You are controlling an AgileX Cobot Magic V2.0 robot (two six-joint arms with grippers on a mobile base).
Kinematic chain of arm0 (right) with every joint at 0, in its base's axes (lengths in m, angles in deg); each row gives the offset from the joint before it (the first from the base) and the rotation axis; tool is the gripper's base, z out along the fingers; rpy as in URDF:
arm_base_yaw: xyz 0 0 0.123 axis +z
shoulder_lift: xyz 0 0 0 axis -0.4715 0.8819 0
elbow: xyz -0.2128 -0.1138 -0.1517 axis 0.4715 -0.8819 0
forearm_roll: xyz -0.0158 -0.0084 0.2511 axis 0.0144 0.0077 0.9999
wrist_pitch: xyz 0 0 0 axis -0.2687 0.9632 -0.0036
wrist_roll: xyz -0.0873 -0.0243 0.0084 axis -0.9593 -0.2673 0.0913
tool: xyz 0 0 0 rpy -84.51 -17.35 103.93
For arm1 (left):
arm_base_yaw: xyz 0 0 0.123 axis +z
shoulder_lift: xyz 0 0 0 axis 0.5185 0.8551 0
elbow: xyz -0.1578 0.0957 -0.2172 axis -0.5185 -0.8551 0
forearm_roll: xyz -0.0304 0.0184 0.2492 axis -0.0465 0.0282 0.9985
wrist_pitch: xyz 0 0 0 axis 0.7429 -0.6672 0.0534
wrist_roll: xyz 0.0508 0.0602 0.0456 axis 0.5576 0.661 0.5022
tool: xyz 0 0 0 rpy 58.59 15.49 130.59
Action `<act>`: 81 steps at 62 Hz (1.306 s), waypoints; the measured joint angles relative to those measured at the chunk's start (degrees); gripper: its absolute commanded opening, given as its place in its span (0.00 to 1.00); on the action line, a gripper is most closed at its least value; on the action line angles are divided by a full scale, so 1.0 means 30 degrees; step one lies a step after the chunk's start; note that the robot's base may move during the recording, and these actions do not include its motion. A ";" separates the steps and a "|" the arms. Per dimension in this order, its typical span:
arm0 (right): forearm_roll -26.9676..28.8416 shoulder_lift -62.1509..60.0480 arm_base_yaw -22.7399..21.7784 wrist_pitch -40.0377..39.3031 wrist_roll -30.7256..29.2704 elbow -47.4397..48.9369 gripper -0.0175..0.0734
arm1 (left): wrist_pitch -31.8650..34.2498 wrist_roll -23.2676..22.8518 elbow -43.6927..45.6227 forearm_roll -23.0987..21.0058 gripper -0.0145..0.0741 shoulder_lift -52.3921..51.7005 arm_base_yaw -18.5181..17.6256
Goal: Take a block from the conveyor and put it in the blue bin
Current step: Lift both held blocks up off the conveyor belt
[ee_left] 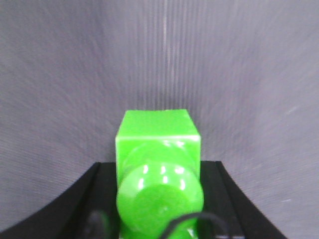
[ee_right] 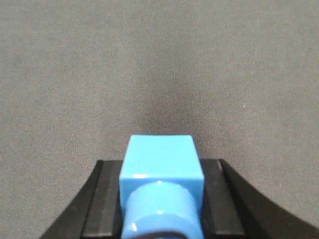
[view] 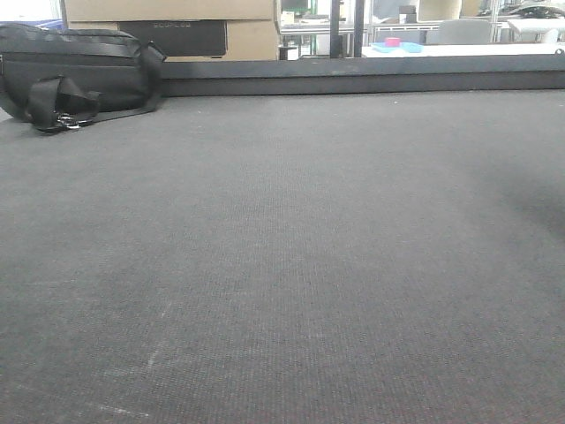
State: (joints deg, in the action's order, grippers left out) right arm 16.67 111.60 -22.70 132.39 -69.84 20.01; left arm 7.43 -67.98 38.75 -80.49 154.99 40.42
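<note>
1. Dark grey woven belting fills nearly the whole front view: the conveyor point(view: 291, 265) runs flat from the bottom edge up to a black raised rail point(view: 353, 78) that crosses the upper part of the frame from left to right.
2. Faint pale scuffs mark the belt at the lower left. The middle, right and lower stretches of the belt lie open.
3. A black bag point(view: 75, 75) with a strap and a metal clip sits at the upper left, resting on the belt just in front of the rail. Cardboard boxes point(view: 252, 35) stand behind it, beyond the rail.
4. Far off at the upper right, past the rail, a blue shallow container point(view: 408, 48) rests on a pale surface with a small pink thing point(view: 392, 41) in it. Both are too small to make out further.
5. In the left wrist view the left gripper point(ee_left: 159, 199) hangs over belt texture alone. A green boxy piece point(ee_left: 158, 132) with a rounded glossy front sits centred between black side parts at the bottom edge.
6. In the right wrist view the right gripper point(ee_right: 160, 199) shows the same layout, with a blue boxy piece point(ee_right: 160, 157) at the bottom centre.
7. For both claws I cannot tell whether they are spread or closed, nor whether the coloured piece is gripped or is part of the claw.
</note>
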 measured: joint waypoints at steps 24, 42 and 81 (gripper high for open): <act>0.0000 -0.2537 0.0000 -0.2564 0.0000 -0.1392 0.01 | 0.6575 0.0000 -0.1915 -0.2174 0.04 -0.8929 0.0000; -0.0463 -0.7503 0.0000 -0.8851 0.0000 -0.6901 0.01 | 1.1588 0.0000 -0.7939 -0.2960 0.04 -1.5862 0.0000; -0.0683 -1.3931 0.0000 -1.1012 0.0000 -0.9242 0.01 | 1.3476 0.0000 -1.1772 -0.3595 0.04 -2.3303 -0.3778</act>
State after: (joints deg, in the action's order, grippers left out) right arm 14.62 69.81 -22.70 99.36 -69.84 -7.71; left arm 47.85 -67.98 3.44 -91.28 85.08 29.08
